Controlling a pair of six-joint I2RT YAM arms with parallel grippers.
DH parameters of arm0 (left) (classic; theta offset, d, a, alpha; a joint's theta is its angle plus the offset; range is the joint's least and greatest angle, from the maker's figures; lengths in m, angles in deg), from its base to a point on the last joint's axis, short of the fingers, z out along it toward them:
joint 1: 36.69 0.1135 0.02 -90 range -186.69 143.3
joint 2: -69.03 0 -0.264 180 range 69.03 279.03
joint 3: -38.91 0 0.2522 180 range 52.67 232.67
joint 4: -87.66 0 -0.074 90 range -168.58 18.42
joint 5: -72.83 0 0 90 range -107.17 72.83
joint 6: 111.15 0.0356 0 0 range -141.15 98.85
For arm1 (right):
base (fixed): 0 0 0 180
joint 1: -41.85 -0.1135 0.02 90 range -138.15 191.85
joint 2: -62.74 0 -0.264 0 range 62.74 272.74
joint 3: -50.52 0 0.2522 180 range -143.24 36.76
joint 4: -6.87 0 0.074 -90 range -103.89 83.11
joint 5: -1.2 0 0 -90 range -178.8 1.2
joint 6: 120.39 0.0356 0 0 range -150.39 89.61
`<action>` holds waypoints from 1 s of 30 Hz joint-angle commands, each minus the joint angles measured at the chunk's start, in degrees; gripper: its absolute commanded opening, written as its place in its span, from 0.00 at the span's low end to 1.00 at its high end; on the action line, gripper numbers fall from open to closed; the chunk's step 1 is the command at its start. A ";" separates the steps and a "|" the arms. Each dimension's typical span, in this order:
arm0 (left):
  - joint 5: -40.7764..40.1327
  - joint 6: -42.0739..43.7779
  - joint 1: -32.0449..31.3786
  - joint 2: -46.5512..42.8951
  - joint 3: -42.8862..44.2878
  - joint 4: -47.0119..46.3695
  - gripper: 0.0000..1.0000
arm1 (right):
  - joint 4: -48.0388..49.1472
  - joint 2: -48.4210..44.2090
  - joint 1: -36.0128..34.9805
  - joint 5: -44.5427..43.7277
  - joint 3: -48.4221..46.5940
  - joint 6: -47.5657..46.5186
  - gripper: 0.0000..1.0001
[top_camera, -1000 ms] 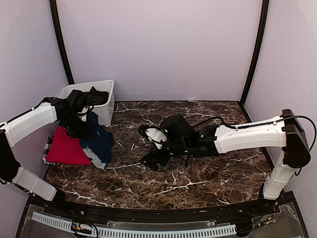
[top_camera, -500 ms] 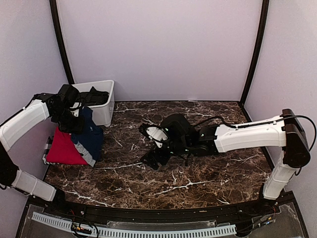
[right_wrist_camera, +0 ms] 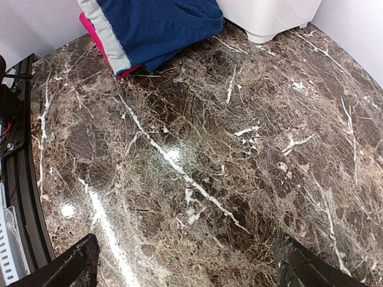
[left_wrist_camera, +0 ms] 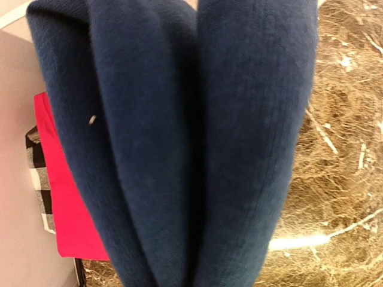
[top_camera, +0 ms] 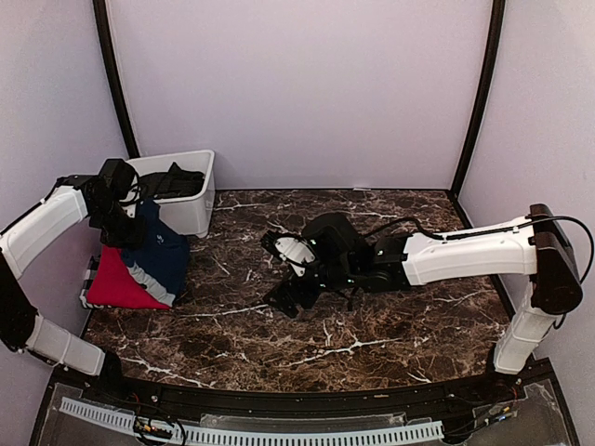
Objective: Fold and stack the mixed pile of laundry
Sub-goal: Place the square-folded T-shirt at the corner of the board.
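Lately the navy shirt (top_camera: pixel 160 255), clamped by the left gripper (top_camera: pixel 116 228), has been drawn over the red shirt (top_camera: pixel 116 283) at the left edge of the table (top_camera: pixel 390 325), likely for stacking; the right gripper (top_camera: pixel 277 274) is left open.

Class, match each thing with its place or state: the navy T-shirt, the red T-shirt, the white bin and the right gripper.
1 navy blue T-shirt
2 red T-shirt
3 white plastic bin
4 right gripper

a open above the bare table
b lying at the table's left edge
c holding a dark garment
d pinched by the left gripper

Pairs: 1-d, 2-b, 3-c, 4-a
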State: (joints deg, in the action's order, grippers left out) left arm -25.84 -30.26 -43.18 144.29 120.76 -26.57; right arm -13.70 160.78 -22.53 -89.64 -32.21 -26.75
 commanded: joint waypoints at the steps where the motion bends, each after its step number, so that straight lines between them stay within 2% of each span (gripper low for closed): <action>1: -6.36 1.45 1.51 2.00 -0.91 -2.87 0.00 | 2.17 0.29 0.61 0.58 -0.40 0.13 0.99; 5: -12.61 2.35 2.67 5.01 -2.32 -4.61 0.00 | 1.48 0.39 0.73 2.16 -0.92 -0.28 0.99; 15: -20.75 0.04 8.44 11.09 -3.28 -6.20 0.00 | -0.29 -0.15 0.84 2.38 -1.73 0.40 0.98; 17: -21.87 -1.27 8.91 12.37 -3.23 -5.82 0.12 | -0.58 -0.02 0.85 2.34 -1.98 0.25 0.99; 18: -22.06 -2.63 9.11 13.37 -2.73 -5.09 0.31 | -0.84 -0.03 0.84 2.27 -2.10 0.11 0.98; 20: -22.63 -4.11 9.51 14.54 -1.87 -4.08 0.52 | -0.98 -0.43 0.87 2.02 -2.07 0.01 0.99; 23: -23.93 -5.11 10.22 13.69 -0.84 -3.29 0.61 | -1.31 -1.64 1.16 1.42 -1.67 0.04 0.99; 30: -20.24 -6.02 16.97 2.39 -0.93 -5.20 0.75 | -1.54 -3.64 3.76 2.42 -0.54 1.22 0.99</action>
State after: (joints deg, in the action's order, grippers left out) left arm -47.24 -34.78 -30.06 155.00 118.29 -31.68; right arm -15.75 160.32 -20.74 -87.95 -32.78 -26.64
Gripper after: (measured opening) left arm 0.725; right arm 0.986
